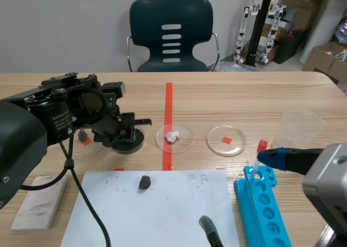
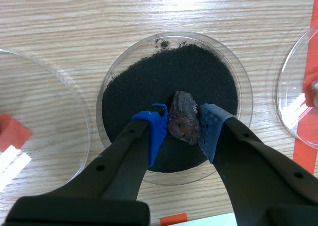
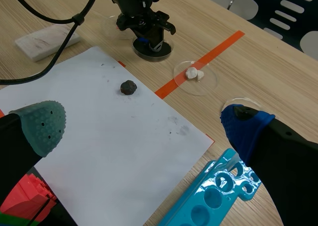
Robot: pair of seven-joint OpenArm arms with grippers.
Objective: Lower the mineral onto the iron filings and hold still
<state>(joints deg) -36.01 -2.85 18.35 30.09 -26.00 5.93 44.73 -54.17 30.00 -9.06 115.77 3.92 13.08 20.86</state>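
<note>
White rectangular stone slab (image 1: 38, 201), faintly streaked, lies at the far left of the wooden table (image 1: 227, 97), and it has no part in the job. Next along, the left gripper (image 2: 184, 114) hangs low over the round clear dish of black iron filings (image 2: 149, 82). Its two blue pads are clamped on the sides of the rough brown-grey mineral lump (image 2: 183, 122). The lump sits over the near half of the black bed, well inside the dish rim. Whether its underside already rests on the filings or hangs just above them I cannot tell; no grains visibly cling to it.

By my reading the carry and most of the lowering are done. What remains is at most a last small descent, then keeping the arm steady with the grip kept on.

Right of the dish, a small dark lump (image 1: 144, 182) lies on the white paper sheet (image 1: 162, 214). Beyond it stands a clear dish holding a white chunk (image 1: 172, 137), then an empty clear dish (image 1: 226, 140) over a red mark. The bright blue tube rack (image 1: 263, 198) lies furthest right, with the right gripper (image 3: 144, 124) spread wide above the paper's edge, holding nothing.
</note>
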